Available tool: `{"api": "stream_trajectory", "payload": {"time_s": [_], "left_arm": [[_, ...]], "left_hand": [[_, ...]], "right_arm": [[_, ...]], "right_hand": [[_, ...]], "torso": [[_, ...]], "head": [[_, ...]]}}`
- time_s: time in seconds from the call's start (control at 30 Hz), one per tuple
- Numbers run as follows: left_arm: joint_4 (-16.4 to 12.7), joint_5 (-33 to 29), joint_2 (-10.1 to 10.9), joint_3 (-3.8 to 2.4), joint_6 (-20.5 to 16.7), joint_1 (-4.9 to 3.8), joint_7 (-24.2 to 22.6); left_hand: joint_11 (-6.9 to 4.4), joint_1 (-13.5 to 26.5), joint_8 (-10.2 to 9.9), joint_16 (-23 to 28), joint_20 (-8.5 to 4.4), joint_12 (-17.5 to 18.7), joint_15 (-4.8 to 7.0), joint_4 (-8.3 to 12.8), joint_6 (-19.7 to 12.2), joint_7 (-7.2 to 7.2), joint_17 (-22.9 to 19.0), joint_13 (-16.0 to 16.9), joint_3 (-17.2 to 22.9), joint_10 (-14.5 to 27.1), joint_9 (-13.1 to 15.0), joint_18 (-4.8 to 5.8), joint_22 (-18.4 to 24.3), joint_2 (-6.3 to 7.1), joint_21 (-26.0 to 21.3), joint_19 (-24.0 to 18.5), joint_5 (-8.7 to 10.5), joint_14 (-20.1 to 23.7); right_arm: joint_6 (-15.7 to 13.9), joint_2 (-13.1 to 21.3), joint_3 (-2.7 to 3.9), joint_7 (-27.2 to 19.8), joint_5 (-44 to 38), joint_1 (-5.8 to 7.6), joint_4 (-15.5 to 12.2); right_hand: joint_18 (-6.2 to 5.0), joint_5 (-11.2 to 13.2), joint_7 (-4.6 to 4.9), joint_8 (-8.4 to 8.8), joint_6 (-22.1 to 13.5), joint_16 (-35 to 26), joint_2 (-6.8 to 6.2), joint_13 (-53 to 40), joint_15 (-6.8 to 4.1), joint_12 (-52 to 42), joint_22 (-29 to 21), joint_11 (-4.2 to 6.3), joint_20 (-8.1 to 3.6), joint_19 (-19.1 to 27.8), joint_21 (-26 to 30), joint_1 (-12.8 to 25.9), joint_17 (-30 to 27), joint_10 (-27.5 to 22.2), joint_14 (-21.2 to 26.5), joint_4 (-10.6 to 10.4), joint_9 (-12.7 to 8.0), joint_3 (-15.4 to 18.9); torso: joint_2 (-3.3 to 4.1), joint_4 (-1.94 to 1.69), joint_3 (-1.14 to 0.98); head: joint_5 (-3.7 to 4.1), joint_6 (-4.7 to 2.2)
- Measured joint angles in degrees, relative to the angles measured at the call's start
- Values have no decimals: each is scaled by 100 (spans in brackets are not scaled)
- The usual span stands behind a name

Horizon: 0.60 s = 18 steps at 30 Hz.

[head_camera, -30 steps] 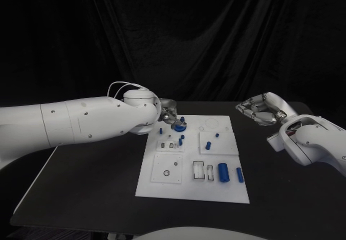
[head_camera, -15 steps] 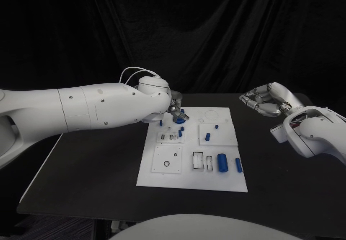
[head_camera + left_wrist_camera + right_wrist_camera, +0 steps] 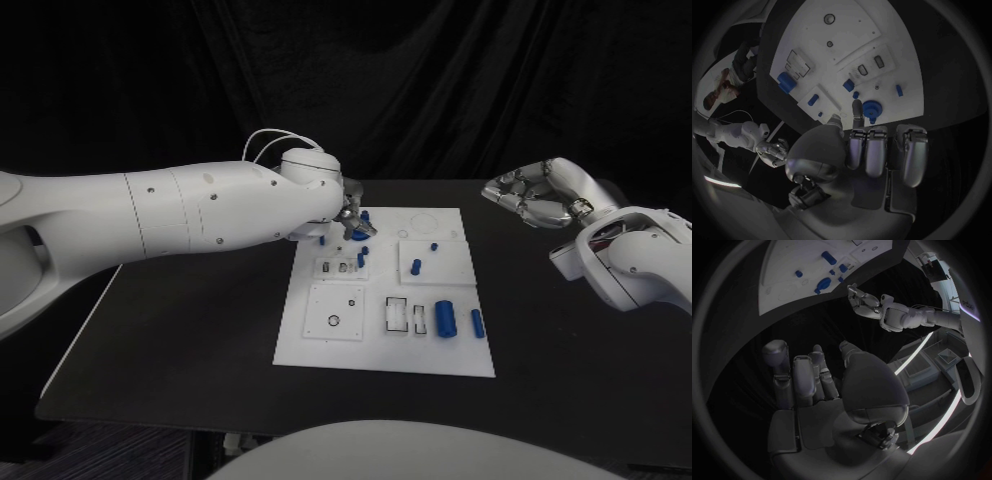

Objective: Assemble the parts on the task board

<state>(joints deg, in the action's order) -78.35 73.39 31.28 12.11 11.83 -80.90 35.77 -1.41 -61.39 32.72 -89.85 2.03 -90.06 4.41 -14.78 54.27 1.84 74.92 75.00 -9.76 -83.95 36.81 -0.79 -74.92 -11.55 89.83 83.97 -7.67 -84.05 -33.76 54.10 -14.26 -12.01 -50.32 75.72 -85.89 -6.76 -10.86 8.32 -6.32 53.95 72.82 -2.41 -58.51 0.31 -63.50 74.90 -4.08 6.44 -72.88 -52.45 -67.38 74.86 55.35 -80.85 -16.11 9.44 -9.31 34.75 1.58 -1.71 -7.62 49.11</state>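
Black table (image 3: 202, 330), blue part (image 3: 872, 107) seemingly touching left hand (image 3: 873, 155) fingers (image 3: 857, 109)

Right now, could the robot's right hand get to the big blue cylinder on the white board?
Probably yes. The right hand hangs over bare table beside the task board, holding nothing, and the big blue cylinder lies near the board's right edge with nothing between them.

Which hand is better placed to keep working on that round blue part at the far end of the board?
Left. The left hand is right over the round blue part; the right hand is off the task board.
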Motion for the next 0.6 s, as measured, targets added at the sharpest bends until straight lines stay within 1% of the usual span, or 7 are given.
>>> {"api": "stream_trajectory", "payload": {"time_s": [0.03,0.1,0.17,0.23,0.37,0.47,0.6], "left_arm": [[10,1,-4,0,7,7,1],[28,2,-15,0,22,25,3],[32,3,-19,0,37,43,3],[39,4,-18,0,45,66,3],[51,5,3,0,42,123,3],[64,6,28,0,25,169,3],[77,7,37,0,-3,217,3]], "left_hand": [[0,39,-6,0,0,0,0,0,0,0,0,0,0,0,16,0,0,4,0,0,0,0],[0,58,-8,0,0,0,0,0,0,0,0,0,0,0,38,0,0,-2,0,0,0,0],[0,58,-46,0,0,0,0,0,0,0,0,0,0,0,48,0,0,-2,0,0,0,0],[0,58,-47,0,0,0,0,0,0,0,0,0,0,0,54,0,0,-2,0,0,0,0],[0,178,-113,0,0,0,0,-59,0,0,0,0,24,0,99,0,1,-17,0,0,57,0],[0,178,-116,0,0,0,0,-64,40,0,0,0,30,0,117,0,1,-17,0,0,57,0],[0,178,-116,0,0,0,0,-64,40,0,-1,0,30,0,135,0,1,-17,0,0,57,0]], "right_arm": [[2,13,0,5,-31,0,-1],[7,44,0,21,-115,0,-1],[11,69,0,39,-212,0,-1],[15,92,0,63,-341,2,0],[18,148,0,109,-631,5,5],[18,193,0,136,-844,8,17],[17,257,0,168,-1081,12,48]], "right_hand": [[0,25,11,0,-12,-3,-7,61,0,46,0,-22,0,0,39,-7,-15,-32,0,3,0,37],[0,52,20,0,-21,-45,-66,163,20,117,0,-13,0,0,101,-66,-57,-60,20,40,0,72],[1,54,20,13,-21,-68,-88,255,5,187,2,-14,1,0,144,-146,-92,-127,37,60,0,92],[0,92,8,28,-33,-161,-106,440,6,335,5,-4,21,20,240,-296,-172,-256,97,111,0,142],[2,136,-1,28,-42,-178,-140,531,6,382,4,0,21,20,264,-447,-222,-253,97,157,0,189],[2,180,-1,28,-42,-178,-128,527,6,375,4,17,8,7,264,-543,-230,-142,98,177,9,208],[2,160,-15,28,-28,-178,-112,500,6,308,4,38,-21,-23,206,-628,-230,-2,97,180,20,211]], "torso": [[4,0,0],[13,0,0],[18,0,0],[23,2,0],[25,2,0],[25,3,0],[29,3,4]], "head": [[-3,-1],[-11,-2],[-16,-2],[-24,6],[-20,39],[-27,44],[-44,54]]}}
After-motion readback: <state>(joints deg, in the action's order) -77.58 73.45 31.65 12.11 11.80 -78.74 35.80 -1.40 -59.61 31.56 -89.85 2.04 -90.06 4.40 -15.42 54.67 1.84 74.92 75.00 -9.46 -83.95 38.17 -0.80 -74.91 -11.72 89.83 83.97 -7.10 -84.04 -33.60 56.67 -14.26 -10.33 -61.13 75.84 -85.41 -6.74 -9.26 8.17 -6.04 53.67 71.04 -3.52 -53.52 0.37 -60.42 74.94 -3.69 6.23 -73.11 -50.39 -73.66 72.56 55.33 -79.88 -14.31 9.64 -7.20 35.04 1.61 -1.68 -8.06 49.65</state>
